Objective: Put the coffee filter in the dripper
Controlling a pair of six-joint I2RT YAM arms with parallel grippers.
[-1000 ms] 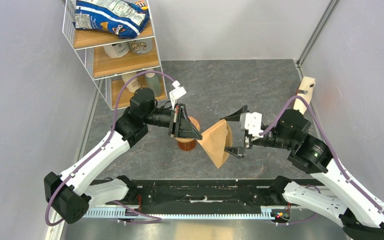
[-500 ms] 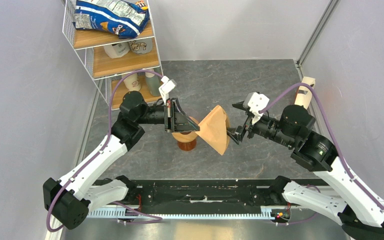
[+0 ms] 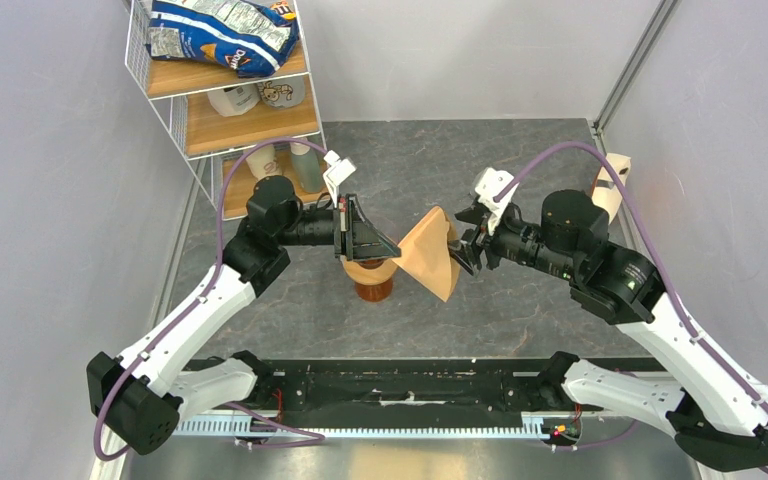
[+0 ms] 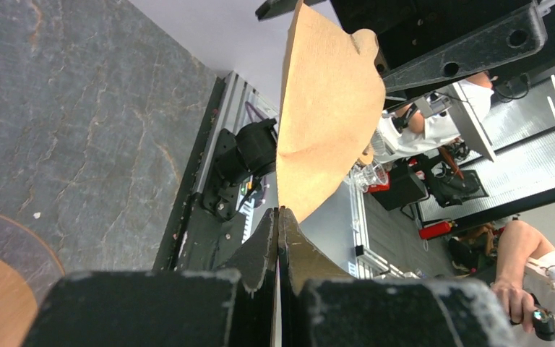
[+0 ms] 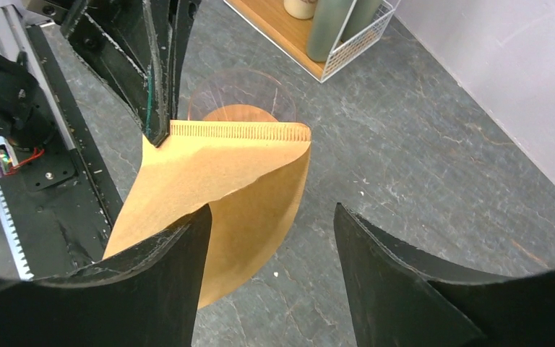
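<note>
The left gripper point(image 4: 278, 220) is clenched on one corner of the coffee filter point(image 3: 430, 258), its two fingers pressed flat together on the paper. From this pinch the filter fans out away from the left jaws, straight toward the right gripper point(image 5: 271, 210). Its long axis runs across the line from one pair of jaws to the other.

The right jaws are closing and stand partly open. In the right wrist view the filter lies between them but to one side. The paper passes behind one finger point(image 5: 162, 289), and the other finger point(image 5: 419, 289) has only table before it (whether the paper touches the first finger, I cannot tell). The crimped seam lies crosswise, just beyond the right fingertips.

The dripper point(image 3: 371, 268) sits on the amber glass vessel point(image 3: 372, 291), below the left fingertips and, seen from the right jaws, beyond the filter. The filter hangs in the air beside the dripper, not in it.

I judge that the left arm is the nearer one to the dripper. The next move seems to depend on the right jaws taking the free side, so that the cone can open. Beyond both jaws the table point(image 3: 420, 160) shows bare surface. The wire shelf point(image 3: 250, 125) stands behind the left arm, well apart from the jaws.
</note>
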